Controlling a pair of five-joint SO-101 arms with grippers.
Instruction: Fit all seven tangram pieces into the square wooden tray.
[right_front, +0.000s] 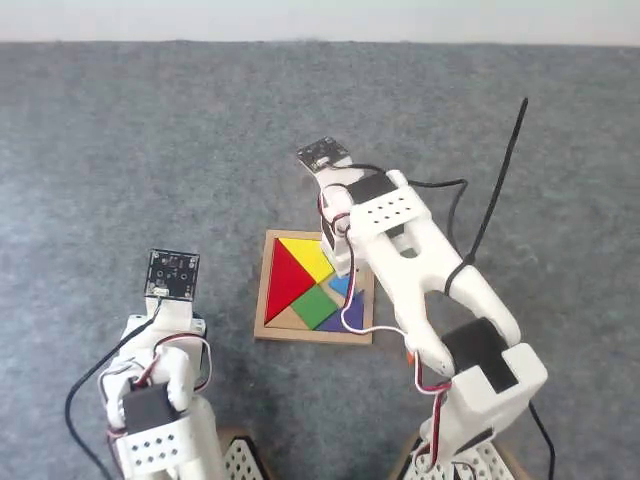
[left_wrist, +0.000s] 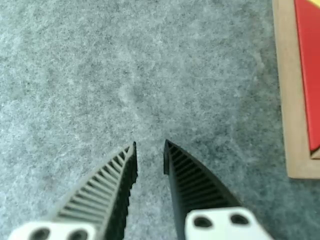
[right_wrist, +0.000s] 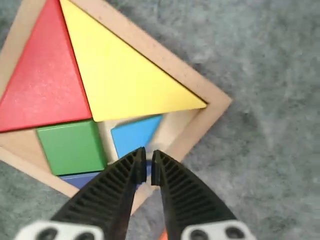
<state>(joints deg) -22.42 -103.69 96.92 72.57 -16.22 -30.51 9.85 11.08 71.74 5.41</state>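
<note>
Grey carpet; tray beneath right fingers

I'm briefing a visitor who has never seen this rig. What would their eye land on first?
The bright pieces in the wooden tray at mid-table stand out: a red triangle, a yellow triangle and a green square against grey carpet. Next, the right gripper, fingers together, poised over the tray's corner by a light blue piece. The left gripper sits slightly open over carpet beside the tray.

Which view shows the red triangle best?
The high view: the red triangle lies whole and uncovered in the tray. The right wrist view cuts its corners off; the left wrist view catches one strip.
</note>
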